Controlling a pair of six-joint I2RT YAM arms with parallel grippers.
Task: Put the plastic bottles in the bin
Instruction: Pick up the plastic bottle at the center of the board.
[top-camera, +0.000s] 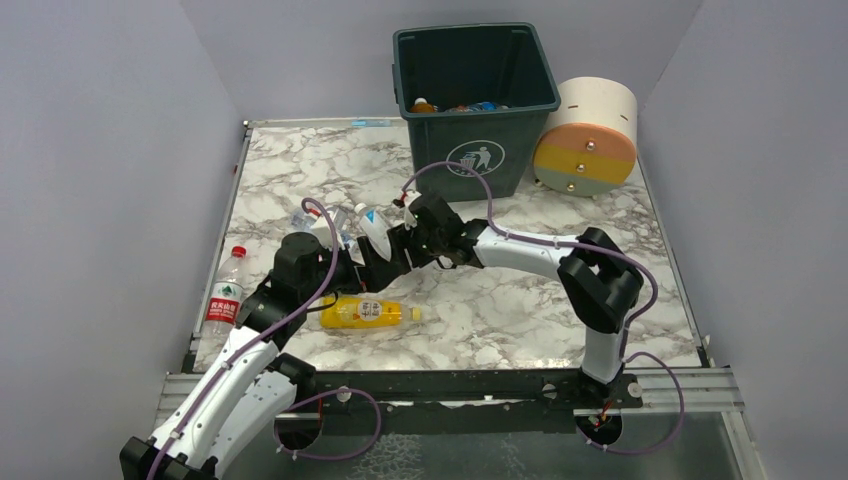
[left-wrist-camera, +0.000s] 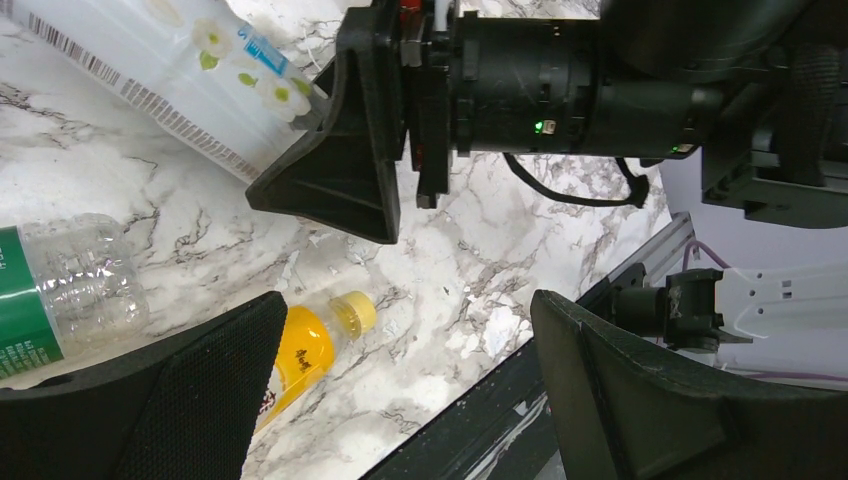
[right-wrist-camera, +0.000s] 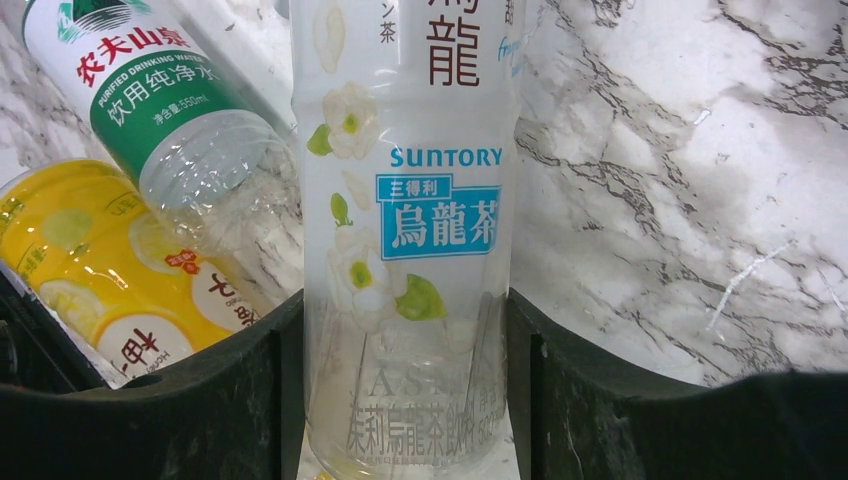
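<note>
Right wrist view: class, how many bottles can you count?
3: the white-labelled bottle clamped in the right gripper, the green-labelled bottle upper left, the yellow bottle lower left. Others may lie outside the frame.

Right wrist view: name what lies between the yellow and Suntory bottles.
In the right wrist view, the green-labelled bottle lies between the yellow bottle and the Suntory bottle, which the right gripper clamps.

Marble table bearing yellow bottle, green bin

A cream-and-orange cylinder lies on the marble table.
</note>
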